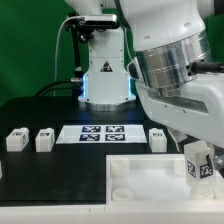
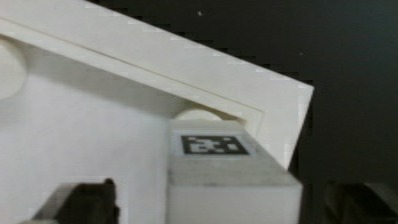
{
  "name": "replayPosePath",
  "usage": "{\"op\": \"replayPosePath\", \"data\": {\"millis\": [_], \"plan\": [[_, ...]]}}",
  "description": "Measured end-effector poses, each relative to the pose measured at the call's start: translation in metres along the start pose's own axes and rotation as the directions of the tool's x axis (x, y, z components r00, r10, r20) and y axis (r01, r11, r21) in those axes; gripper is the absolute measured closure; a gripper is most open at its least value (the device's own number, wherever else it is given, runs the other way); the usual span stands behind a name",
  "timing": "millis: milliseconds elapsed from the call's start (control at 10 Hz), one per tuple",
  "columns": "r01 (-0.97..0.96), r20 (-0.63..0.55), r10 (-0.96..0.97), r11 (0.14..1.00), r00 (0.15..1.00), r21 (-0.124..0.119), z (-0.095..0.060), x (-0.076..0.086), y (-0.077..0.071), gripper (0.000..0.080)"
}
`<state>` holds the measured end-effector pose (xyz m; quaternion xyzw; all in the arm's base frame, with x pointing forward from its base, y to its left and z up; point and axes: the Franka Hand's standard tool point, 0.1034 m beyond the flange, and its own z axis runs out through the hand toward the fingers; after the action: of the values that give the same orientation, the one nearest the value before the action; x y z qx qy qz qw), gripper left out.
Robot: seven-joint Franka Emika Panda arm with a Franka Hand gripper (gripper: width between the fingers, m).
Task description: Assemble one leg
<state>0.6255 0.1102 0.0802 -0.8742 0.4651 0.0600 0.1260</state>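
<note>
"The leg (image 1: 197, 166), where is it?"

"On the near side of the table, at the exterior view's right. It is upright, just under the hand, and over the large flat white piece (image 1: 140, 172). Shall I go through the rest by size?"

"Please do."

"The arm (image 1: 175, 60) is the biggest thing. White and bulky, it fills the upper part of the exterior view's right and bends down toward the near side. Under everything lies the black table (image 1: 40, 175). Next is the large flat white piece, which lies flat on the near side toward the right and has a raised rim."

"And farther back?"

"The marker board (image 1: 100, 133) lies flat at the middle of the table. Three other legs stand roughly level with it. One leg (image 1: 15, 140) is at the exterior view's left with a second leg (image 1: 44, 140) just beside it. A third leg (image 1: 157, 137) is just to the right of the board."

"And the gripper (image 1: 198, 158)?"

"Its dark fingers (image 2: 86, 202) stand on either side of the leg, open and not grasping it. In the wrist view a black-and-white tag (image 2: 214, 145) on the leg faces the camera. A round corner socket (image 2: 210, 112) of the white piece shows just beside the leg. I cannot tell whether the leg's lower end touches the piece."
</note>
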Motion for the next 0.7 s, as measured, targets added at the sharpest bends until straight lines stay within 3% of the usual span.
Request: {"op": "replayPosePath", "data": {"millis": [100, 300, 500, 600, 700], "plan": [[0.221, -0.011, -0.221, 0.975, 0.975, -0.016, 0.0008, -0.0013, -0.0022, 0.0161], [0.330, -0.008, -0.330, 0.944, 0.944, -0.011, 0.0005, 0.0004, -0.0018, 0.0153], [0.570, -0.003, -0.571, 0.821, 0.821, -0.023, 0.0001, 0.0002, -0.0019, 0.0151], [0.719, -0.005, -0.720, 0.693, 0.694, -0.053, -0.0030, 0.0005, -0.0058, 0.0151], [0.748, -0.007, -0.750, 0.661, 0.662, -0.051, -0.0027, -0.0008, -0.0075, 0.0151]]}}
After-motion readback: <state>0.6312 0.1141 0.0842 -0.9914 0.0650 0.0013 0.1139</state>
